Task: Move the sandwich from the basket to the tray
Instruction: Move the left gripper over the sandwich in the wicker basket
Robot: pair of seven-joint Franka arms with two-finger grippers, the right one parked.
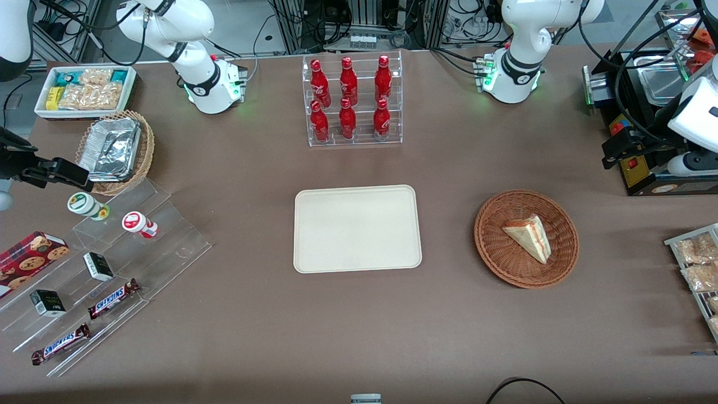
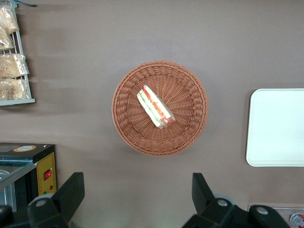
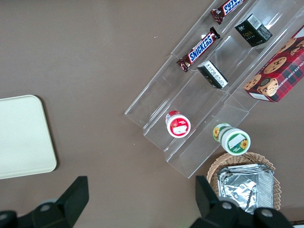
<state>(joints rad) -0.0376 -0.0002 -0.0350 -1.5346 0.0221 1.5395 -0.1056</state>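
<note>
The sandwich point(image 1: 530, 237) point(image 2: 156, 107), a pale wedge with red and green filling along its cut edge, lies in the round reddish-brown wicker basket point(image 1: 493, 247) point(image 2: 126, 104). The cream tray point(image 1: 357, 229) point(image 2: 278, 128) lies flat and bare at the table's middle, beside the basket. My gripper point(image 1: 610, 154) point(image 2: 137, 190) hangs high over bare table, farther from the front camera than the basket and toward the working arm's end. It is open, with nothing between its black fingers point(image 2: 71, 190).
A clear rack of red bottles point(image 1: 354, 101) stands farther from the front camera than the tray. A black appliance point(image 1: 645, 112) and a wire rack of snack packets point(image 1: 695, 269) sit at the working arm's end. Stepped acrylic shelves with snacks point(image 1: 112, 252) sit toward the parked arm's end.
</note>
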